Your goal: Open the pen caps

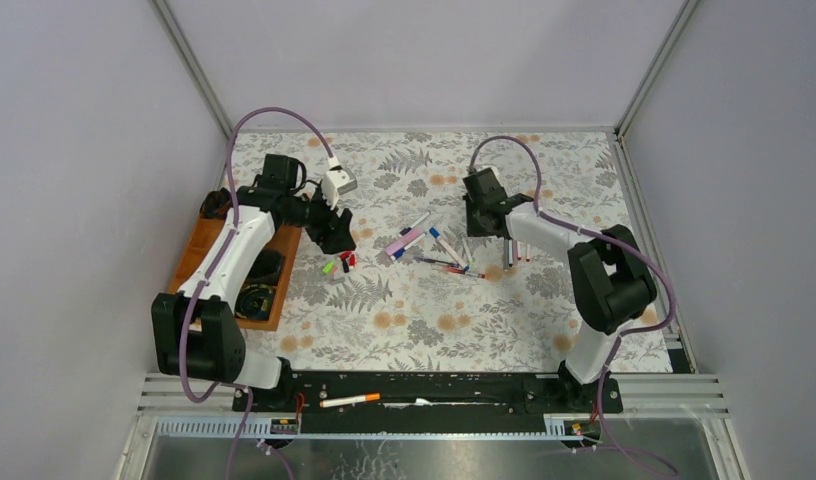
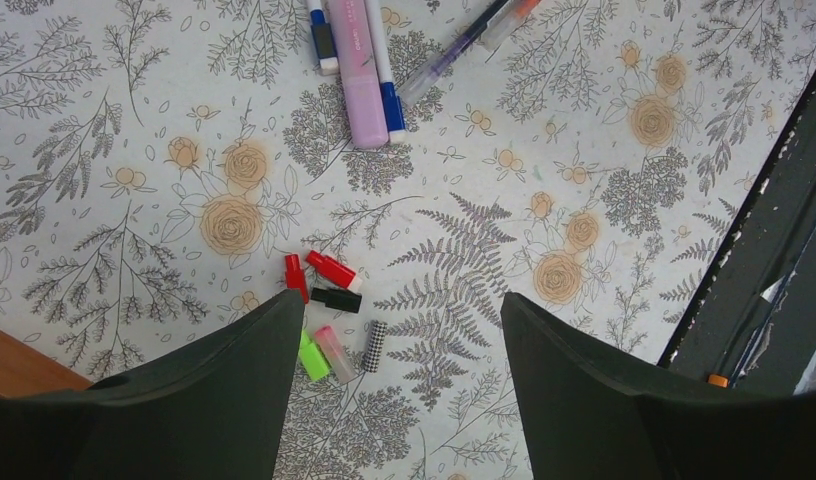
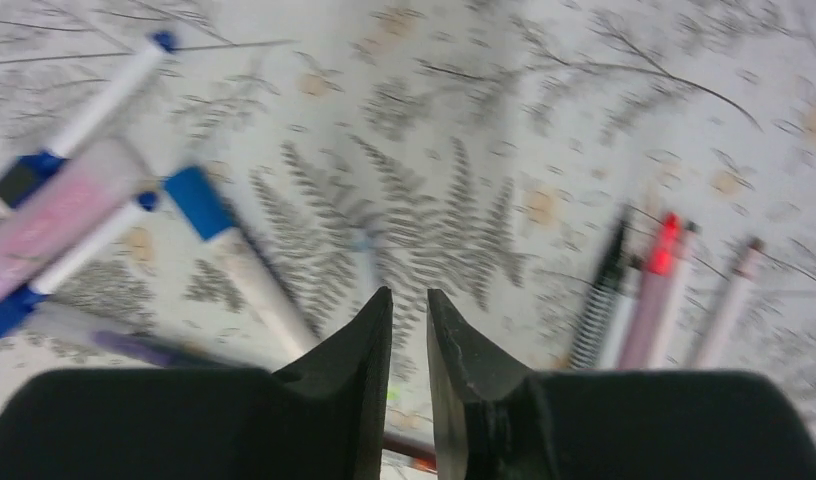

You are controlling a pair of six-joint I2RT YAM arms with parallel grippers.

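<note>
**Loose caps below the left gripper, pens strewn mid-table**

We see the caps (image 2: 332,269) lying loose in a small cluster on the cloth (image 1: 434,320), left of centre. There are two red, one black, one green, one pale pink and one checked, close together and some touching. The left gripper (image 2: 399,310) hangs well above them with its fingers (image 2: 234,390) spread wide and nothing between them. In its wrist view the green cap sits at the inner edge of the left finger and the rest lie in the gap.

The pens (image 1: 444,250) lie right of the caps, fanned out at mixed angles and some crossing. A pink highlighter (image 2: 352,75) rests among them, with white barrels with blue ends touching both its sides. A few more pens (image 1: 514,250) lie side by side further right.

The right gripper (image 3: 409,300) points down over the cloth between these two groups. Its fingers (image 3: 464,370) are drawn almost together, with a slim gap and nothing held. Its wrist view is blurred, so we cannot read finer detail there.

At the far left, beside the left arm, a wooden tray (image 1: 199,250) holds dark items we cannot identify. One orange-tipped pen (image 1: 350,400) lies on the black rail (image 1: 464,385) at the near edge, well apart from the rest.
</note>
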